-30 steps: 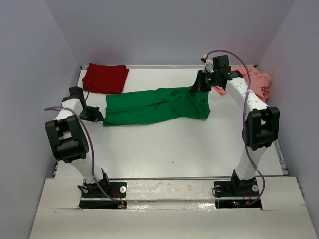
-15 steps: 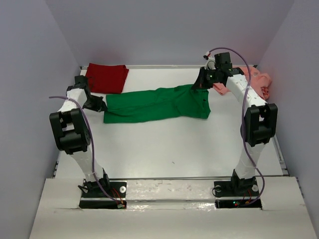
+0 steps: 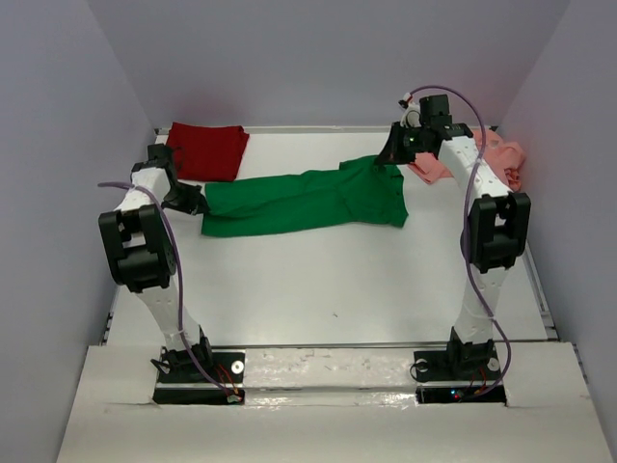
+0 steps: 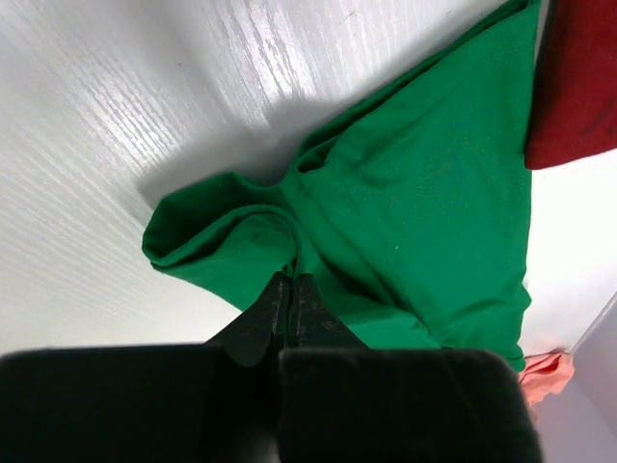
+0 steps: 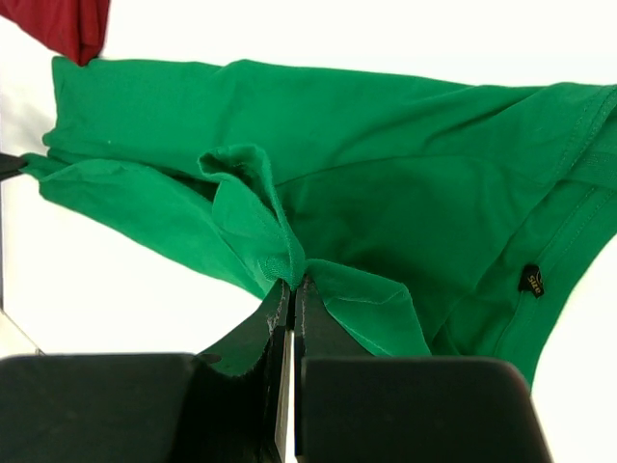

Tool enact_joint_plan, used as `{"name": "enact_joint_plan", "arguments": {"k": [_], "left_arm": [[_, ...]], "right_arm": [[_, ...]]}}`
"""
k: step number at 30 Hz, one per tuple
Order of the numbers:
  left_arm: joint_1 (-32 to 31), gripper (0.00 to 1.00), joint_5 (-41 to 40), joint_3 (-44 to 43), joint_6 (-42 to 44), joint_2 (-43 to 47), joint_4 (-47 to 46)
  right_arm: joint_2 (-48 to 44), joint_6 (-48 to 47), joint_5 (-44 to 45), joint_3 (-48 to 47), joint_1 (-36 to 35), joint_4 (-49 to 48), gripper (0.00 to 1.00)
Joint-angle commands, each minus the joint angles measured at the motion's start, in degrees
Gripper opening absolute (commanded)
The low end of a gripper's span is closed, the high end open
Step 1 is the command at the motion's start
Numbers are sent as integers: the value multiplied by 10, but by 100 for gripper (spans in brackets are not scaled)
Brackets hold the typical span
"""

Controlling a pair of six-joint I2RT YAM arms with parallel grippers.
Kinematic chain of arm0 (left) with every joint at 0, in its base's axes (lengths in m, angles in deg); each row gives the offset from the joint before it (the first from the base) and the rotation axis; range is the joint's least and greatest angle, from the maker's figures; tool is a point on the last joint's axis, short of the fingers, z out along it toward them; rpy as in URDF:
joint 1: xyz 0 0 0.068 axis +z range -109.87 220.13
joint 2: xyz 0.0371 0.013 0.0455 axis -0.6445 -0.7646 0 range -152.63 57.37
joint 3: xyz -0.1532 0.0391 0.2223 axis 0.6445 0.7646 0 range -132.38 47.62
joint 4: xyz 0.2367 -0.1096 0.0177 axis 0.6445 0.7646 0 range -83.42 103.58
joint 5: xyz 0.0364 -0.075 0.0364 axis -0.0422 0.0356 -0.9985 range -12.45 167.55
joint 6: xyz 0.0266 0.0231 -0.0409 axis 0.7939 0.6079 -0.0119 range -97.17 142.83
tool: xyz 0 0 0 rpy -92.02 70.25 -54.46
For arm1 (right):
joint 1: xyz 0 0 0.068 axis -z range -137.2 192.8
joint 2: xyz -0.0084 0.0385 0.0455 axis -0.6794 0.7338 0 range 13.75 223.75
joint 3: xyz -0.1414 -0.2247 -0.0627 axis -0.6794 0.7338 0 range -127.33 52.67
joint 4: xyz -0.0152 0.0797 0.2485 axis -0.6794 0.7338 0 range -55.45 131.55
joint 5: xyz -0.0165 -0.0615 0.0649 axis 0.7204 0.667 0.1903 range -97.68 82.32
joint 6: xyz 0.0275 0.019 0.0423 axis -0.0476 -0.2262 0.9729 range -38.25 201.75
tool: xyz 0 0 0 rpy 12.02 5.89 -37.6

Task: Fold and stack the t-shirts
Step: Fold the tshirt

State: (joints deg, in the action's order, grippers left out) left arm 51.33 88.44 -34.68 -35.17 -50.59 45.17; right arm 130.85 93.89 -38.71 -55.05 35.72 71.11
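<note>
The bright green t-shirt [image 3: 304,201] is stretched left to right across the far half of the table. My left gripper [image 3: 196,201] is shut on its left end [image 4: 260,241], the cloth bunched at the fingertips. At the shirt's right far corner [image 5: 289,253] my right gripper [image 3: 391,157] is shut on a pinch of green cloth, lifted a little off the table. The dark red t-shirt [image 3: 203,149] lies folded at the far left corner, its edge showing in the left wrist view [image 4: 576,87]. The salmon pink t-shirt [image 3: 496,159] is crumpled at the far right, behind the right arm.
White table [image 3: 328,280] with a raised rim; grey walls close on both sides and at the back. A small dark speck [image 3: 335,313] lies on the near middle. The arm bases stand at the near edge.
Both grippers have carried the green t-shirt's ends toward the far edge; the left end moved up beside the red shirt, the right corner shifted slightly. Both grips held.
</note>
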Motion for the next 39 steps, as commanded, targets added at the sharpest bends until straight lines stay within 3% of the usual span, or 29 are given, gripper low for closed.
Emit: {"name": "enact_joint_plan", "arguments": {"k": [1,17,39], "left_arm": [[0,0,-2,-32,-3,-5,18],[0,0,-11,-114,3,-59,45],[0,0,-12,-148,3,-96,47]], "right_arm": [[16,-8,-3,-45,7,2,0],[70,-9,-4,-102,17,13,0],[153,-5,4,-199,28,21,0]]}}
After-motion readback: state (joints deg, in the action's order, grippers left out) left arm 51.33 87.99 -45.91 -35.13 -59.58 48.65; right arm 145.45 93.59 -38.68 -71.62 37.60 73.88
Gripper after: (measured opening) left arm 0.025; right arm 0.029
